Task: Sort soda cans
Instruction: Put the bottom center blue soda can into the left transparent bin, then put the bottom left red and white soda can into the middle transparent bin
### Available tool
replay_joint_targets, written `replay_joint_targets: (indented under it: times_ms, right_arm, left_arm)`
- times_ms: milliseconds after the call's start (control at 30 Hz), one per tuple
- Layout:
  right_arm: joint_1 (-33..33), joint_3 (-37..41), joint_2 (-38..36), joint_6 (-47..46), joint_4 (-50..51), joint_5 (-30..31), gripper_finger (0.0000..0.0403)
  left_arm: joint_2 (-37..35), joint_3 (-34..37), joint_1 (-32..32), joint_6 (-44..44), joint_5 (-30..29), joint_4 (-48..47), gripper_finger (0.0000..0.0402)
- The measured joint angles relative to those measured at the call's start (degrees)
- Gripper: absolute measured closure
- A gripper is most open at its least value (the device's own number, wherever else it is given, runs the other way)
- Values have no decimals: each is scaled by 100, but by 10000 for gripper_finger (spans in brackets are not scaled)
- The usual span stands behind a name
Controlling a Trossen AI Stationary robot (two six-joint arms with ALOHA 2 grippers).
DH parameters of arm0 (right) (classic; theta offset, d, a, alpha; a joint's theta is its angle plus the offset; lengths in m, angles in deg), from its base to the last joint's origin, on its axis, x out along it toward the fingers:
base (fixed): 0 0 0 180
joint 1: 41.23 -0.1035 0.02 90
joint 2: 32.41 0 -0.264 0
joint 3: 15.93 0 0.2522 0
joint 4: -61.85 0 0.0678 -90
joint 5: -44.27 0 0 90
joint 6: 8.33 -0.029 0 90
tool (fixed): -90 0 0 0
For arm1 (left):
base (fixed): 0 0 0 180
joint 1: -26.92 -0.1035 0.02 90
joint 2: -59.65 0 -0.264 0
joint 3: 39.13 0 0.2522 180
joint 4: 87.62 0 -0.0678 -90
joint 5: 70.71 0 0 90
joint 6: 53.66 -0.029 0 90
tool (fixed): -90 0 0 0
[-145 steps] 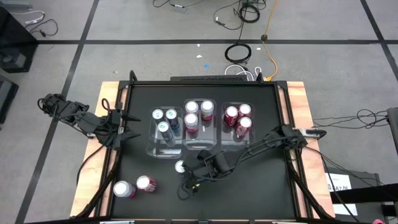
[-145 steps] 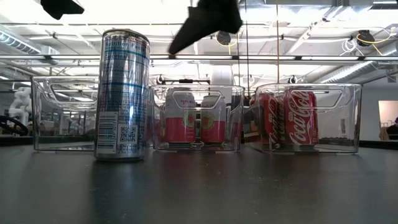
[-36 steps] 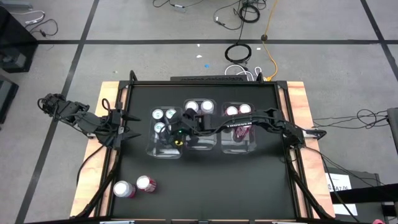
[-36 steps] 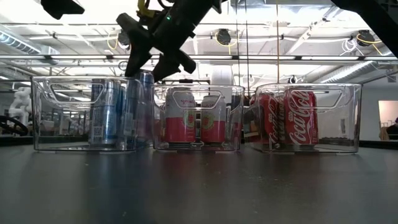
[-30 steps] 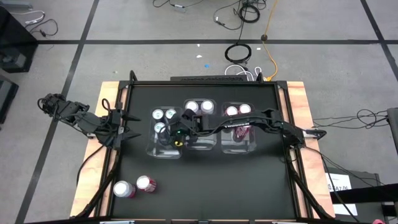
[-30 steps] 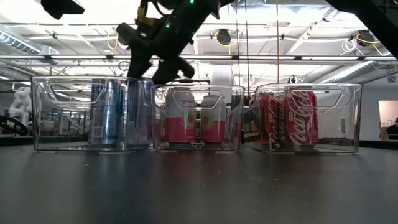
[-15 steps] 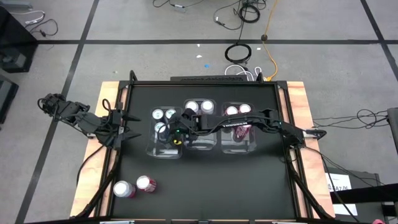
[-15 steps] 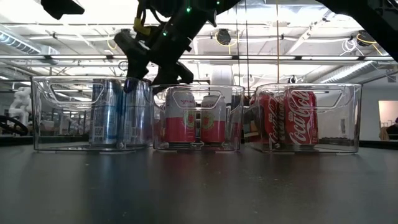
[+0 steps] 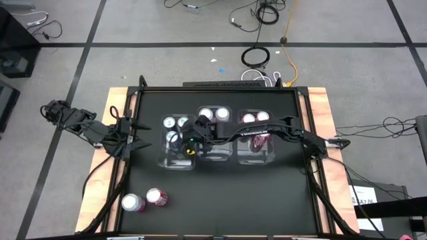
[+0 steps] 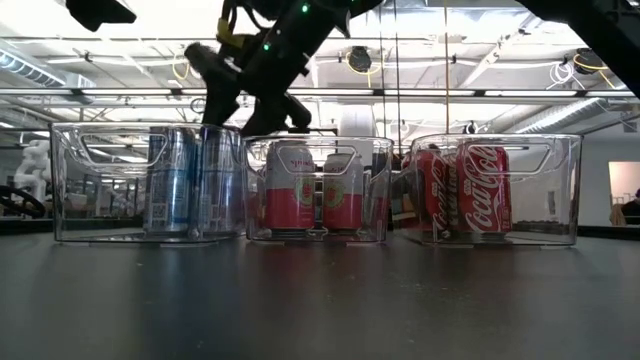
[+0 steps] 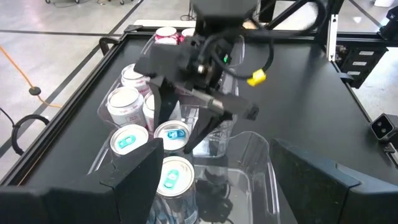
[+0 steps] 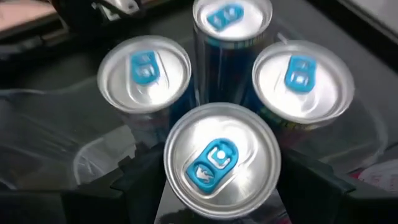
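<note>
My right gripper (image 9: 187, 145) (image 10: 250, 118) hangs open over the left clear bin (image 10: 100, 130). Its fingers stand either side of a teal-blue soda can (image 12: 221, 158) (image 11: 171, 134), at its top. That can stands upright on the bin floor among three other blue cans (image 12: 146, 68). Pink cans (image 10: 300, 195) stand in the middle bin, dark red ones (image 10: 480, 190) in the right bin. Two more cans (image 9: 133, 202) (image 9: 157, 197) are on the table near its near-left corner. My left gripper (image 11: 217, 186) waits open at the table's left edge (image 9: 133, 133).
The three clear bins (image 9: 177, 160) sit in a row across the table's middle. My right arm (image 9: 267, 130) reaches over the right and middle bins from the table's right side. Black tabletop (image 9: 253, 193) lies bare on the near side of the bins, apart from the two cans.
My right gripper lowered the blue can into the left bin among the other blue cans, then rose a little. The can stays standing in the bin, its top now between the fingertips.
</note>
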Motion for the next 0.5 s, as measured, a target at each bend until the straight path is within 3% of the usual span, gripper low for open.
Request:
replay_joint_targets:
  times_ms: [333, 500]
  right_arm:
    - [17, -9, -244, 120, 1, 12, 138]
    - [-63, -10, -551, -295, 407, -203, 138]
  left_arm:
    - [0, 0, 0, 0, 0, 2, 97]
    - [0, 0, 0, 7, 4, 71, 97]
